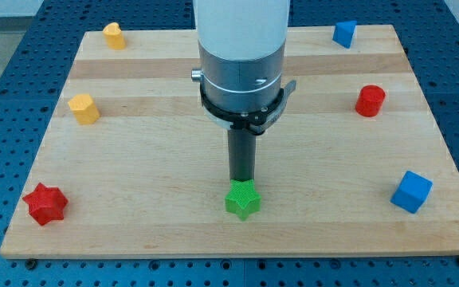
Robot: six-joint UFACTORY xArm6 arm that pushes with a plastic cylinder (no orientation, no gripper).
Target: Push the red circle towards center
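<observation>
The red circle (370,101), a short red cylinder, stands at the view's right side of the wooden board (158,215), well right of centre. My rod comes down from the arm's white and grey body at the view's top centre. My tip (241,182) rests at the view's lower middle, touching or just above the top edge of a green star block (243,200). The red circle lies far to the right of and above my tip.
A yellow block (114,35) sits at the top left and another yellow block (84,109) at the left. A red star (45,204) lies at the bottom left. A blue block (343,33) is at the top right, a blue cube (411,191) at the bottom right.
</observation>
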